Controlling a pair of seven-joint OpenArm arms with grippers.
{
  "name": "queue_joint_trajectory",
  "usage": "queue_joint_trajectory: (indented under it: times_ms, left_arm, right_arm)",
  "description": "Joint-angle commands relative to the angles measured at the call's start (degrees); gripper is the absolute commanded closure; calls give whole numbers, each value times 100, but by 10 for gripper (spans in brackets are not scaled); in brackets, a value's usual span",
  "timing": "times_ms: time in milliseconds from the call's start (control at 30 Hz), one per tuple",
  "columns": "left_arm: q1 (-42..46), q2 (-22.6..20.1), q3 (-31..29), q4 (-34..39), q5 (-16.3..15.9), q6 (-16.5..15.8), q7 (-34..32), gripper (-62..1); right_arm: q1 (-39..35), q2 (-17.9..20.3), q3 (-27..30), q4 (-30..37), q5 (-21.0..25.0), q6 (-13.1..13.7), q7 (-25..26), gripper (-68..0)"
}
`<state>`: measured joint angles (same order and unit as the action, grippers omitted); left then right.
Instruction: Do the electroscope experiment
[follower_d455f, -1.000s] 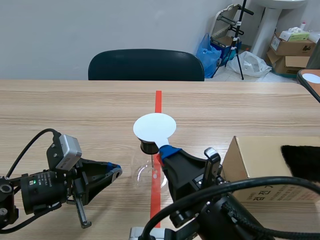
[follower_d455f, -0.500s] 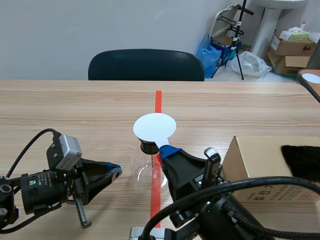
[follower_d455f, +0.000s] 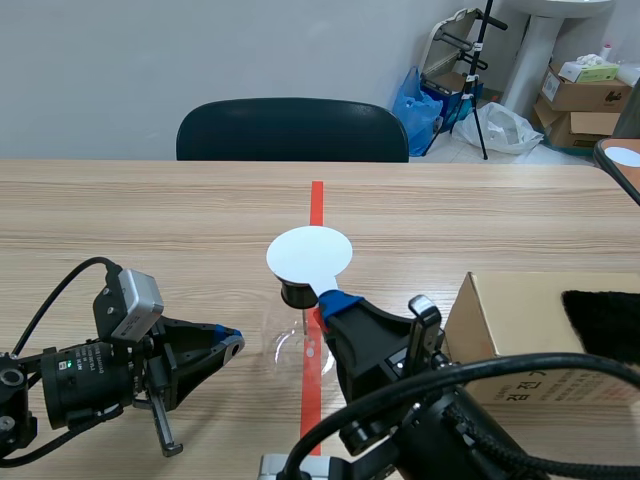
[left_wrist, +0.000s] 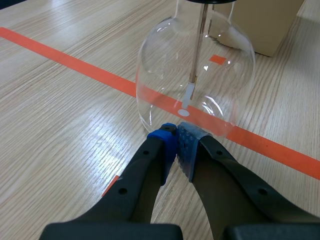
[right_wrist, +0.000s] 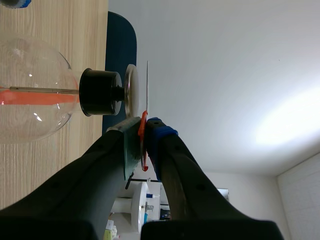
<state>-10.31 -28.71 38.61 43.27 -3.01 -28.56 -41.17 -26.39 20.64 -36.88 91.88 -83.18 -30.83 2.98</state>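
The electroscope is a clear glass flask with a black stopper and a metal top disc; a thin rod with a foil strip hangs inside. A white round plate hovers just over that top disc, edge-on in the right wrist view. My right gripper is shut on the plate's orange handle. My left gripper lies low on the table, shut on nothing, its tips right at the flask's base.
A cardboard box stands on the table right of the flask, with a black furry cloth on top. A dark chair sits behind the table's far edge. Boxes and bags clutter the back right corner.
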Motion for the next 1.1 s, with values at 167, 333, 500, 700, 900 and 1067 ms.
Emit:
queue_joint_trajectory:
  times_ms: [167,333,500,700,900,1067]
  left_arm:
    - [-15,28,-4,125,-39,-4,-79,-30]
    - [-15,28,-4,125,-39,-4,-79,-30]
    - [-15,28,-4,125,-39,-4,-15,-30]
    - [-15,28,-4,125,-39,-4,-15,-30]
    - [-15,28,-4,125,-39,-4,-17,-30]
    - [-15,28,-4,125,-39,-4,-17,-30]
  right_arm:
    - [52,31,13,81,-17,-76,-4,-11]
    - [52,31,13,81,-17,-76,-4,-11]
    - [52,31,13,81,-17,-76,-4,-11]
    - [52,31,13,81,-17,-76,-4,-11]
    - [52,31,13,81,-17,-76,-4,-11]
    - [52,31,13,81,-17,-76,-4,-11]
